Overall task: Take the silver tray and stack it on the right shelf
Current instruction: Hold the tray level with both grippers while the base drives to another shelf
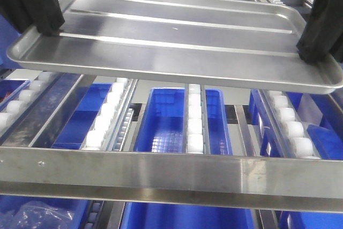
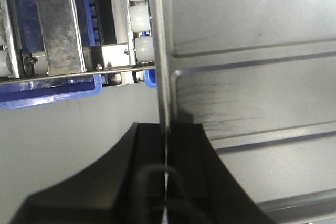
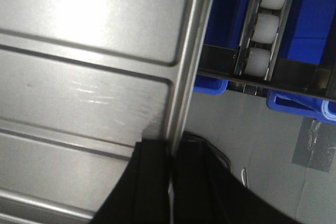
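You have one right shelf [image 1: 171, 172] before you, its brushed front rail [image 1: 107, 169] running right across the front view. You can count four lanes of white rollers [image 1: 195, 127] on it and at least three blue bins [image 1: 161, 122] beneath. One silver tray [image 1: 177, 41], with two long ribs on its base, is held roughly level above the rollers, clear of them. Your two arms come down from above, one at each short end. The left gripper [image 1: 47, 25] is clenched on the left rim, and the right gripper [image 1: 313, 46] is clenched on the right rim.
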### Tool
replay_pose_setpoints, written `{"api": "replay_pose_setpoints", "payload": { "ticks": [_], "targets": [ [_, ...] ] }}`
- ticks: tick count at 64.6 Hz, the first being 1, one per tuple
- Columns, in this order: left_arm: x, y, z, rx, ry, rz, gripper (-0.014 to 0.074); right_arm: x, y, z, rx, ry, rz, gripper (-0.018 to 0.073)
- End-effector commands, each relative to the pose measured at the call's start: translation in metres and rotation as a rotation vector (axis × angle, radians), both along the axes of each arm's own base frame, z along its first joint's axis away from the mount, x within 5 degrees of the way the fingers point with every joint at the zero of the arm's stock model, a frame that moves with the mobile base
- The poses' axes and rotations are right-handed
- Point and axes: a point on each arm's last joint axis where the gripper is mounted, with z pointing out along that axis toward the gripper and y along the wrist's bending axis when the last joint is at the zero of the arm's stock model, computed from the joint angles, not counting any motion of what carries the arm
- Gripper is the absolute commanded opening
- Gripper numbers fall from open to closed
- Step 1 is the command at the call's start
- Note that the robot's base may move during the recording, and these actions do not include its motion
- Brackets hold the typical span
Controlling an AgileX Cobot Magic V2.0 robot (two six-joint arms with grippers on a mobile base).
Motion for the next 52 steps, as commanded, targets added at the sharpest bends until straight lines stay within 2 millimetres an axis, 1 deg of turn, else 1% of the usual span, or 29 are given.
{"api": "replay_pose_setpoints", "payload": {
  "ticks": [1, 52],
  "targets": [
    [-0.0054, 0.0037, 0.0143, -0.005, -0.051, -0.043, -0.0101, 0.0014, -0.001, 0.0173, 0.031, -0.114, 0.031, 0.0056],
    [-0.0056, 0.0035, 0.0142, -0.007, -0.048, -0.043, -0.0101, 0.0014, -0.001, 0.0173, 0.031, -0.114, 0.031, 0.0056]
  ]
}}
